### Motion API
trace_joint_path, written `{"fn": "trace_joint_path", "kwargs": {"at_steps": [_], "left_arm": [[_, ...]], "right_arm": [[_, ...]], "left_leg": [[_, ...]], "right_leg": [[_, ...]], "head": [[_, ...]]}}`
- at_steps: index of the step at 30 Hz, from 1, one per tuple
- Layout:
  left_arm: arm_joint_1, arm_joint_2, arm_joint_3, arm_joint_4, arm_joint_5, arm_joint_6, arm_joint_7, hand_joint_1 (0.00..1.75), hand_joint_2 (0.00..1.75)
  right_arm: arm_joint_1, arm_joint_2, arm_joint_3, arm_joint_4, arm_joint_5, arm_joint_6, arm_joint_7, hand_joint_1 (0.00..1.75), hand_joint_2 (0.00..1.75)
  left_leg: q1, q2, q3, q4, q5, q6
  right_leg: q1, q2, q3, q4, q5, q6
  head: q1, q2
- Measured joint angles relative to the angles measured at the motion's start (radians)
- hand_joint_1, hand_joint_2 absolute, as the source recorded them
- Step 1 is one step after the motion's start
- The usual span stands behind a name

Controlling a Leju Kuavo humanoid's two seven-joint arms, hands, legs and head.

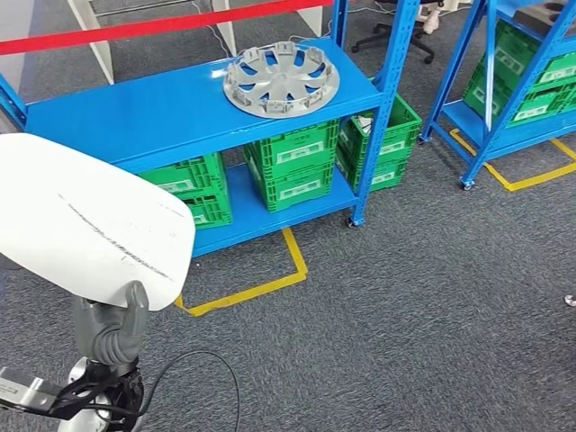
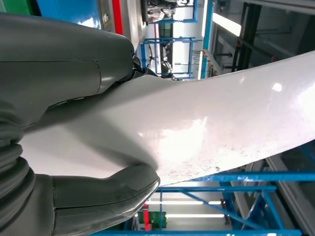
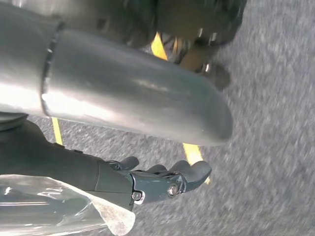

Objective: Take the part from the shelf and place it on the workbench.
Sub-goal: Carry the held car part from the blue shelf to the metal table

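The smooth white curved panel (image 1: pixel 81 220) is pinched by the left hand (image 1: pixel 112 328); the right hand (image 3: pixel 156 182) hangs unclenched, holding nothing. Carrying it level should keep the grip from slipping.

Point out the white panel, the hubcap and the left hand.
white panel (image 1: pixel 81 216), head view, middle of its top face.
hubcap (image 1: pixel 281 79), head view, its centre hub.
left hand (image 1: pixel 112 328), head view, grey thumb gripping the panel's edge.
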Motion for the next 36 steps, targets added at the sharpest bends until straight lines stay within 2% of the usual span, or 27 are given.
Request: {"fn": "trace_joint_path", "kwargs": {"at_steps": [2, 3, 5, 6, 7, 8, 10, 12, 13, 14, 15, 17, 19, 20, 21, 22, 23, 24, 25, 27, 28, 30, 31, 32, 34, 35, 36], "left_arm": [[0.002, 0.000, 0.001, -0.002, -0.001, 0.001, 0.002, 1.75, 1.75], [0.003, 0.001, 0.002, -0.003, -0.002, 0.002, 0.003, 1.75, 1.75], [0.007, 0.002, 0.005, -0.005, -0.002, 0.002, 0.003, 1.75, 1.75], [0.009, 0.002, 0.006, -0.005, -0.002, 0.003, 0.003, 1.75, 1.75], [0.010, 0.003, 0.006, -0.005, -0.002, 0.003, 0.003, 1.75, 1.75], [0.011, 0.004, 0.006, -0.006, -0.002, 0.003, 0.003, 1.75, 1.75], [0.012, 0.004, 0.006, -0.008, -0.002, 0.003, 0.003, 1.75, 1.75], [0.014, 0.004, 0.006, -0.012, -0.003, 0.003, 0.003, 1.75, 1.75], [0.016, 0.004, 0.006, -0.013, -0.004, 0.003, 0.003, 1.75, 1.75], [0.017, 0.004, 0.006, -0.015, -0.004, 0.003, 0.003, 1.75, 1.75], [0.016, 0.004, 0.006, -0.015, -0.006, 0.003, 0.003, 1.75, 1.75], [0.018, 0.002, 0.007, -0.018, -0.012, 0.003, 0.003, 1.75, 1.75], [0.024, 0.002, 0.008, -0.021, -0.021, 0.006, 0.003, 1.75, 1.75], [0.026, 0.002, 0.008, -0.022, -0.026, 0.008, 0.003, 1.75, 1.75], [0.028, 0.002, 0.008, -0.022, -0.031, 0.011, 0.003, 1.75, 1.75], [0.029, 0.002, 0.008, -0.022, -0.036, 0.014, 0.003, 1.75, 1.75], [0.029, 0.002, 0.008, -0.022, -0.041, 0.017, 0.003, 1.75, 1.75], [0.029, 0.002, 0.008, -0.022, -0.044, 0.019, 0.004, 1.75, 1.75], [0.029, 0.002, 0.008, -0.022, -0.047, 0.022, 0.005, 1.75, 1.75], [0.031, 0.003, 0.009, -0.023, -0.051, 0.024, 0.006, 1.75, 1.75], [0.032, 0.003, 0.009, -0.024, -0.052, 0.024, 0.006, 1.75, 1.75], [0.032, 0.005, 0.009, -0.025, -0.053, 0.026, 0.006, 1.75, 1.75], [0.033, 0.005, 0.009, -0.025, -0.054, 0.028, 0.006, 1.75, 1.75], [0.034, 0.006, 0.010, -0.025, -0.054, 0.031, 0.006, 1.75, 1.75], [0.038, 0.007, 0.013, -0.026, -0.053, 0.037, 0.006, 1.75, 1.75], [0.041, 0.008, 0.016, -0.027, -0.053, 0.038, 0.006, 1.75, 1.75], [0.043, 0.009, 0.018, -0.027, -0.053, 0.038, 0.006, 1.75, 1.75]], "right_arm": [[0.000, 0.000, 0.000, 0.000, -0.001, 0.000, -0.002, 0.00, 0.00], [-0.001, 0.000, 0.000, 0.000, -0.001, 0.000, -0.002, 0.00, 0.00], [-0.002, 0.000, 0.000, 0.000, -0.002, 0.000, -0.003, 0.00, 0.00], [-0.001, 0.000, 0.000, 0.000, -0.003, 0.001, -0.003, 0.00, 0.00], [0.000, 0.000, 0.000, 0.000, -0.005, 0.000, -0.003, 0.00, 0.00], [0.002, 0.000, 0.000, 0.000, -0.008, 0.000, -0.002, 0.00, 0.00], [0.004, 0.001, 0.000, 0.000, -0.011, 0.000, 0.000, 0.00, 0.00], [0.004, 0.004, 0.000, 0.000, -0.013, 0.000, 0.005, 0.00, 0.00], [0.005, 0.005, 0.000, 0.000, -0.014, 0.000, 0.007, 0.00, 0.00], [0.007, 0.005, 0.000, 0.000, -0.014, 0.001, 0.009, 0.00, 0.00], [0.010, 0.005, 0.000, 0.000, -0.014, 0.001, 0.010, 0.00, 0.00], [0.014, 0.005, 0.000, 0.000, -0.013, 0.003, 0.010, 0.00, 0.00], [0.012, 0.005, 0.000, 0.000, -0.011, 0.005, 0.009, 0.00, 0.00], [0.011, 0.005, 0.000, 0.000, -0.010, 0.007, 0.010, 0.00, 0.00], [0.011, 0.005, 0.000, 0.000, -0.009, 0.008, 0.010, 0.00, 0.00], [0.012, 0.005, 0.000, 0.000, -0.008, 0.009, 0.011, 0.00, 0.00], [0.013, 0.005, 0.000, 0.000, -0.008, 0.010, 0.011, 0.00, 0.00], [0.014, 0.005, 0.000, 0.000, -0.007, 0.011, 0.011, 0.00, 0.00], [0.013, 0.005, -0.001, 0.000, -0.007, 0.012, 0.012, 0.00, 0.00], [0.009, 0.005, 0.000, 0.000, -0.007, 0.014, 0.011, 0.00, 0.00], [0.008, 0.005, 0.000, 0.000, -0.006, 0.015, 0.011, 0.00, 0.00], [0.010, 0.005, 0.000, 0.000, -0.003, 0.017, 0.011, 0.00, 0.00], [0.011, 0.005, 0.000, 0.000, -0.001, 0.018, 0.012, 0.00, 0.00], [0.011, 0.005, 0.000, 0.000, 0.002, 0.019, 0.013, 0.00, 0.00], [0.009, 0.005, 0.000, 0.000, 0.007, 0.020, 0.014, 0.00, 0.00], [0.008, 0.005, 0.000, 0.000, 0.008, 0.020, 0.015, 0.00, 0.00], [0.009, 0.005, 0.000, 0.000, 0.009, 0.020, 0.015, 0.00, 0.00]], "left_leg": [[0.007, -0.048, -0.019, 0.053, -0.044, -0.010], [0.009, -0.076, -0.041, 0.110, -0.080, -0.014], [0.010, -0.097, -0.095, 0.239, -0.139, -0.016], [0.010, -0.099, -0.110, 0.275, -0.146, -0.014], [0.010, -0.101, -0.108, 0.274, -0.133, -0.011], [0.010, -0.106, -0.088, 0.236, -0.102, -0.006], [0.010, -0.146, -0.028, 0.106, -0.032, 0.008], [0.010, -0.184, 0.008, 0.022, -0.006, 0.018], [0.010, -0.188, 0.011, 0.011, -0.009, 0.019], [0.010, -0.179, 0.011, 0.004, -0.008, 0.020], [0.011, -0.165, 0.011, -0.003, -0.006, 0.021], [0.016, -0.139, 0.013, -0.017, 0.003, 0.026], [0.016, -0.108, 0.011, -0.021, 0.007, 0.030], [0.015, -0.092, 0.009, -0.020, 0.007, 0.031], [0.014, -0.076, 0.008, -0.020, 0.007, 0.031], [0.014, -0.061, 0.008, -0.019, 0.007, 0.031], [0.014, -0.047, 0.008, -0.018, 0.007, 0.030], [0.013, -0.035, 0.009, -0.017, 0.006, 0.029], [0.011, -0.024, 0.010, -0.016, 0.004, 0.026], [0.004, -0.005, 0.011, -0.012, 0.001, 0.017], [0.001, 0.005, 0.011, -0.010, 0.001, 0.013], [0.001, 0.021, 0.012, -0.008, -0.001, 0.003], [0.003, 0.009, 0.010, 0.002, -0.012, -0.002], [0.006, -0.014, 0.002, 0.027, -0.033, -0.007], [0.011, -0.075, -0.043, 0.141, -0.103, -0.014], [0.011, -0.090, -0.073, 0.210, -0.135, -0.015], [0.011, -0.097, -0.095, 0.263, -0.152, -0.015]], "right_leg": [[-0.003, 0.022, -0.005, -0.002, 0.008, -0.014], [-0.003, 0.034, -0.008, -0.002, 0.011, -0.020], [-0.001, 0.060, -0.015, -0.001, 0.016, -0.027], [0.000, 0.074, -0.018, 0.000, 0.017, -0.029], [0.001, 0.088, -0.019, 0.001, 0.019, -0.029], [0.002, 0.102, -0.019, 0.001, 0.021, -0.029], [0.004, 0.129, -0.021, 0.003, 0.024, -0.026], [0.002, 0.153, -0.030, 0.006, 0.029, -0.017], [0.000, 0.164, -0.037, 0.006, 0.034, -0.010], [-0.002, 0.175, -0.043, 0.004, 0.039, -0.002], [-0.002, 0.173, -0.050, 0.005, 0.039, 0.004], [0.002, 0.130, -0.075, 0.043, 0.011, 0.013], [0.002, 0.072, -0.127, 0.158, -0.054, 0.020], [0.000, 0.060, -0.154, 0.222, -0.082, 0.024], [-0.002, 0.054, -0.169, 0.265, -0.096, 0.028], [-0.003, 0.049, -0.166, 0.272, -0.091, 0.030], [-0.003, 0.043, -0.142, 0.239, -0.070, 0.031], [-0.003, 0.028, -0.101, 0.174, -0.040, 0.031], [-0.001, 0.000, -0.058, 0.101, -0.018, 0.030], [0.004, -0.039, -0.002, 0.005, 0.003, 0.019], [0.007, -0.043, 0.003, -0.007, 0.001, 0.013], [0.007, -0.019, -0.001, -0.008, 0.008, -0.001], [0.005, -0.006, -0.003, -0.009, 0.012, -0.007], [0.003, 0.007, -0.005, -0.011, 0.016, -0.014], [0.001, 0.033, -0.010, -0.012, 0.023, -0.024], [0.002, 0.047, -0.013, -0.012, 0.025, -0.028], [0.003, 0.062, -0.016, -0.012, 0.027, -0.029]], "head": [[-0.002, 0.000], [-0.003, 0.000], [-0.003, 0.000], [-0.003, 0.000], [-0.003, 0.000], [-0.003, 0.000], [-0.002, 0.000], [-0.003, 0.000], [-0.004, 0.000], [-0.005, 0.000], [-0.005, 0.000], [0.001, 0.000], [0.008, 0.000], [0.009, 0.000], [0.009, 0.000], [0.009, 0.000], [0.009, 0.000], [0.009, 0.000], [0.009, 0.000], [0.007, 0.000], [0.006, 0.000], [0.005, 0.000], [0.004, 0.000], [0.003, 0.000], [-0.002, 0.000], [-0.003, 0.000], [-0.003, 0.000]]}}
